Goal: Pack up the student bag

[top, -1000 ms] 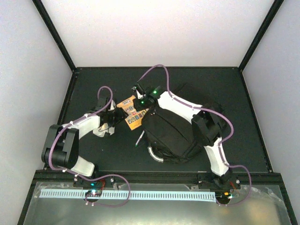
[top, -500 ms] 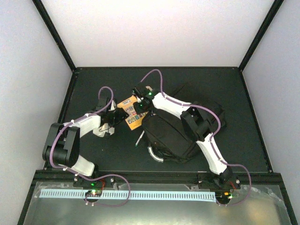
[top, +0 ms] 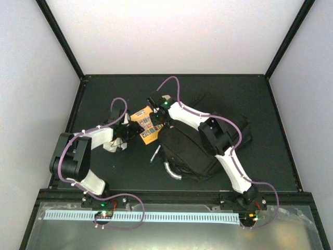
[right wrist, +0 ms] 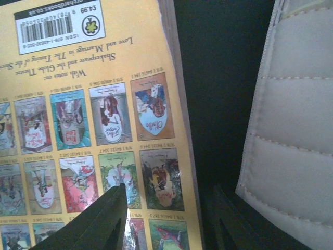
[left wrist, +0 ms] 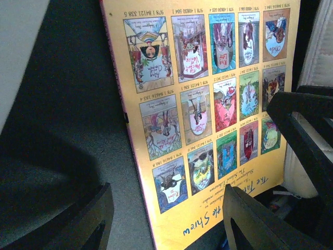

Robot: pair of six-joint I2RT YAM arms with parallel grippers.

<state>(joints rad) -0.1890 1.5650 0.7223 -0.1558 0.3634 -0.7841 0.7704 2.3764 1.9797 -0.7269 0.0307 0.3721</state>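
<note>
— One book (top: 145,126) is all we're handling, and it isn't in yet.
— Where's the student bag (top: 190,151)?
— Lying on the surface (top: 104,99), middle-right, just beside the book.
— And our jaws?
— Left jaws stand apart around the book's lower corner. Right jaws are apart too, straddling its edge (neither looks clamped).
— So we judge nearly everything is left: get the book inside, then whatever else belongs.

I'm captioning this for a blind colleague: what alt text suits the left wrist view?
A yellow book cover, printed with rows of small book pictures seen upside down, fills most of the frame against a dark table. The left arm's two black fingers stand apart at the bottom.
</note>
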